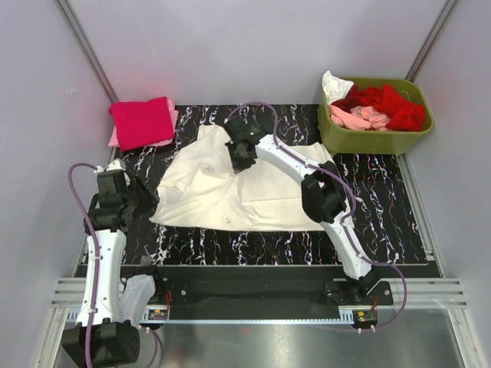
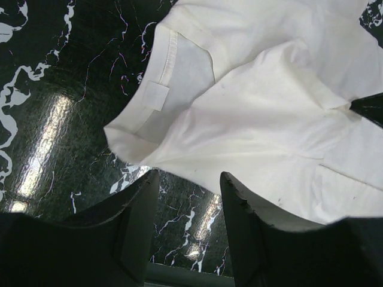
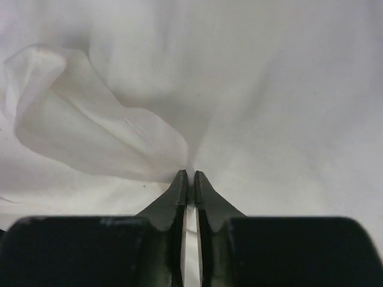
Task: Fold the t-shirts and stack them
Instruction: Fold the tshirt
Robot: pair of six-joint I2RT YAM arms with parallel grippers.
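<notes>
A large cream-white t-shirt [image 1: 230, 188] lies spread on the black marbled mat, partly folded. My right gripper [image 1: 240, 162] is shut on a pinch of its cloth near the upper middle; the right wrist view shows the fabric [image 3: 119, 137] gathered between the closed fingertips [image 3: 179, 182]. My left gripper [image 1: 146, 201] is open and empty just off the shirt's left edge, by the collar [image 2: 160, 72]. A folded magenta-red t-shirt [image 1: 142, 123] lies on a pale pink one at the back left. Red, pale pink and white t-shirts [image 1: 380, 107] are heaped in the bin.
An olive-green plastic bin [image 1: 374, 138] stands at the back right. The black marbled mat [image 1: 383, 207] covers the table. Grey walls close in on the left, back and right. A metal rail runs along the near edge.
</notes>
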